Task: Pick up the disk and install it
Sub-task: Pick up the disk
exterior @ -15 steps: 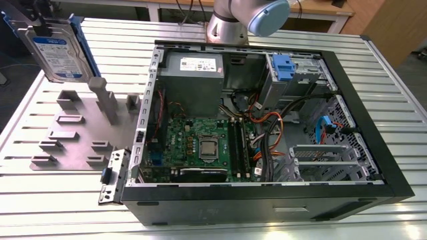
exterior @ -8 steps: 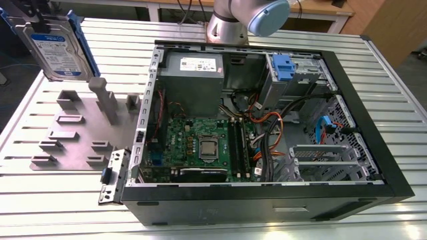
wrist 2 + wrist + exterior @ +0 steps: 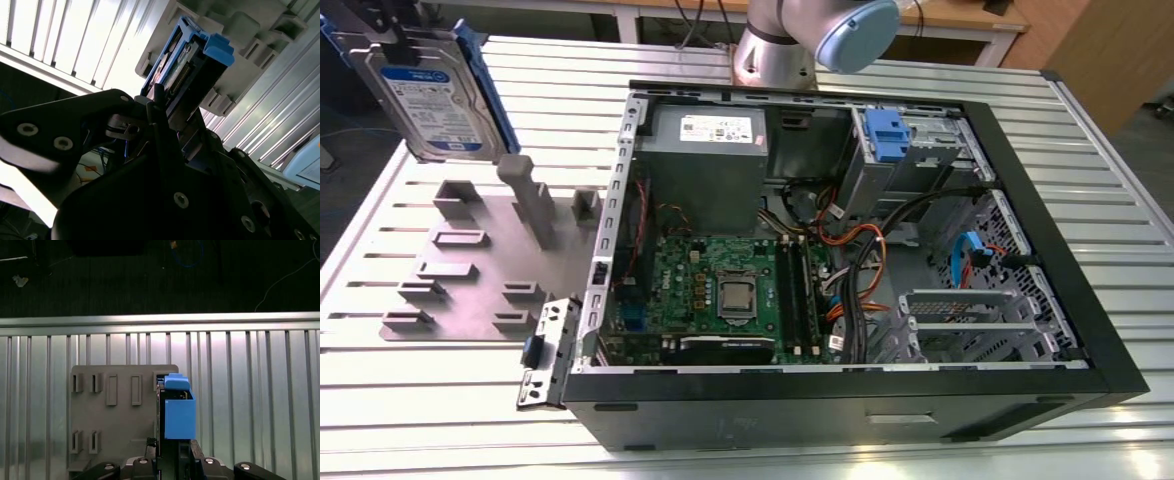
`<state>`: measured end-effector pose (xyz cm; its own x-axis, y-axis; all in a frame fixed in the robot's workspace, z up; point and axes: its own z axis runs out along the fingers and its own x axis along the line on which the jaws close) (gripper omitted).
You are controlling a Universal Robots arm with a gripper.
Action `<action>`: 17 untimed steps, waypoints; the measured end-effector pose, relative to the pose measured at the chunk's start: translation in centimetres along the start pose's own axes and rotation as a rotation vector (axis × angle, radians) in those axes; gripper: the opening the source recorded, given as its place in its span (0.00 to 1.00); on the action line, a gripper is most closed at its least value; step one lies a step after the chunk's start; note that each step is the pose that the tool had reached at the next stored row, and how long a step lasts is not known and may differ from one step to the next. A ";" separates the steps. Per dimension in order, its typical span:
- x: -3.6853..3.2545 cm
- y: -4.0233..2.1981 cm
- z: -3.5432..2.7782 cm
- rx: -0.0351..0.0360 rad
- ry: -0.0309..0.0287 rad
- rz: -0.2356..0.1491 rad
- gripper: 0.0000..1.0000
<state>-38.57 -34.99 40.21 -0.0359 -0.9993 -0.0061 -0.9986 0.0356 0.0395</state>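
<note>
The pincer (image 3: 419, 40) is closed on one edge of the disk (image 3: 438, 105) and holds it upright in the air above one end of the grey slotted fixture plate (image 3: 467, 275). The disk appears lifted clear of the plate's posts. An open computer case (image 3: 1107, 350) stands just beside the plate on the ribbed surface (image 3: 427, 400). The grip is on a narrow edge, so the disk may tilt or slip. A tilted disk could catch the case wall or the cables (image 3: 854, 240) and jam instead of seating.
</note>
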 end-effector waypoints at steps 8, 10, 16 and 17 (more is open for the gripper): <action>-0.01 0.04 -0.90 0.0001 -0.0002 0.000 0.35; -0.01 0.05 -1.10 0.0002 -0.0002 0.000 0.35; -0.01 0.06 -1.56 0.0000 -0.0001 0.000 0.35; -0.01 0.07 -1.66 0.0001 -0.0002 0.000 0.35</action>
<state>-38.57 -34.98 41.87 -0.0360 -0.9993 -0.0063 -0.9986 0.0357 0.0394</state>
